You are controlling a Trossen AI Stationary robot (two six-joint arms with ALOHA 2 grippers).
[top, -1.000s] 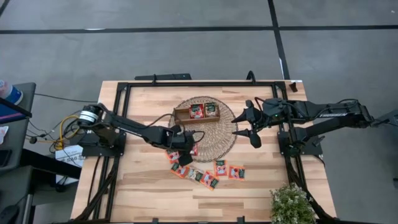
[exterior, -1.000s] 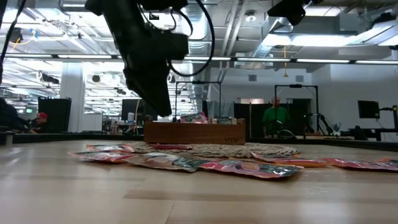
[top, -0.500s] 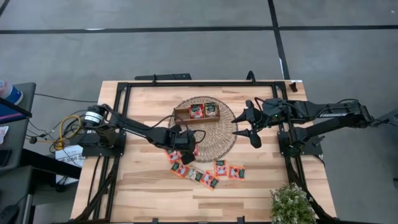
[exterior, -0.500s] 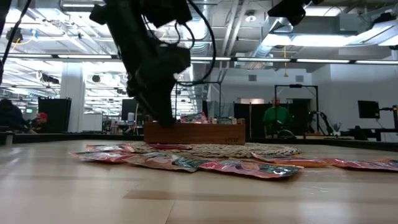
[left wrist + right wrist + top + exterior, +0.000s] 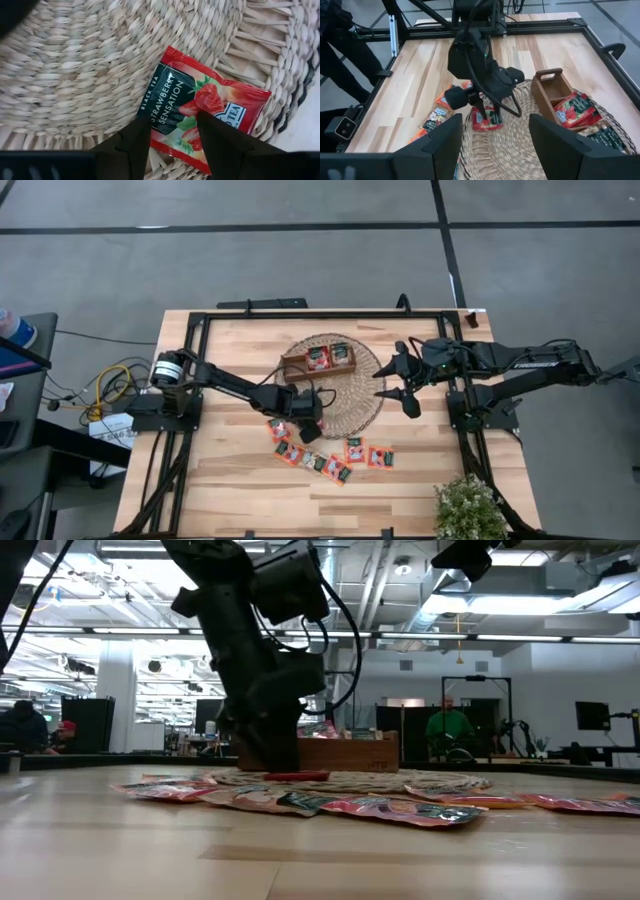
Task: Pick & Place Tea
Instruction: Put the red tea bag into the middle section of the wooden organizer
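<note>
High: left gripper is lowered at the mat's near-left edge; right gripper is parked, jaws spread, at the mat's right edge. Loose sachets are strewn near the mat, more are in the tray.

Low: left gripper is down on the mat.

Left wrist: fingers are parted astride one sachet lying flat (not clamped).

Right wrist: that sachet is seen under the left gripper.
</note>
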